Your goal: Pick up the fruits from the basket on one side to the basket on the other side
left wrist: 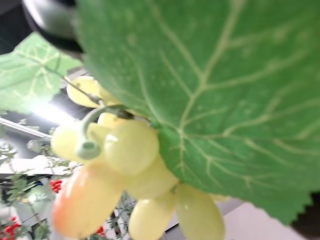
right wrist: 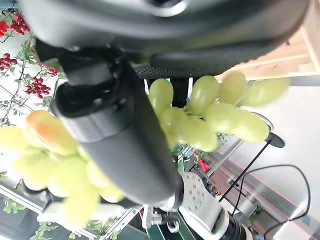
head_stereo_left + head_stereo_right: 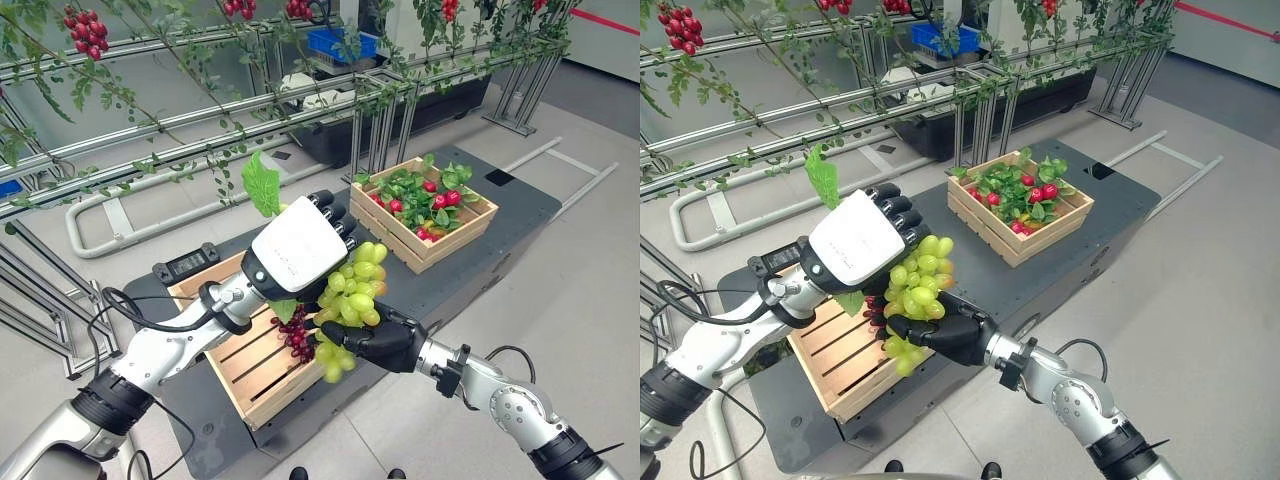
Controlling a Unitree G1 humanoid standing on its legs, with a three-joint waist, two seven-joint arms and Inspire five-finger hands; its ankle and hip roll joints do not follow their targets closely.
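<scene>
**Green grapes held between both hands above the near basket**

The left hand (image 3: 298, 247) is raised over the near basket (image 3: 240, 365), back of the hand upward, fingers curled down onto the top of the bunch of green grapes (image 3: 350, 290). A green leaf (image 3: 262, 184) stands up behind its fingers. The right hand (image 3: 385, 340) comes in from below, fingers curled round the underside of the same bunch. The bunch hangs over the basket's right edge. A cluster of dark red grapes (image 3: 296, 333) lies in the basket just beneath.

The far basket (image 3: 424, 210) sits well apart on the dark table (image 3: 520, 210), holding red fruit and leaves.

The left wrist view adds the grape stem (image 1: 89, 131) and the leaf's veins at close range. The right wrist view shows the thumb (image 2: 117, 142) lying across the grapes.
</scene>
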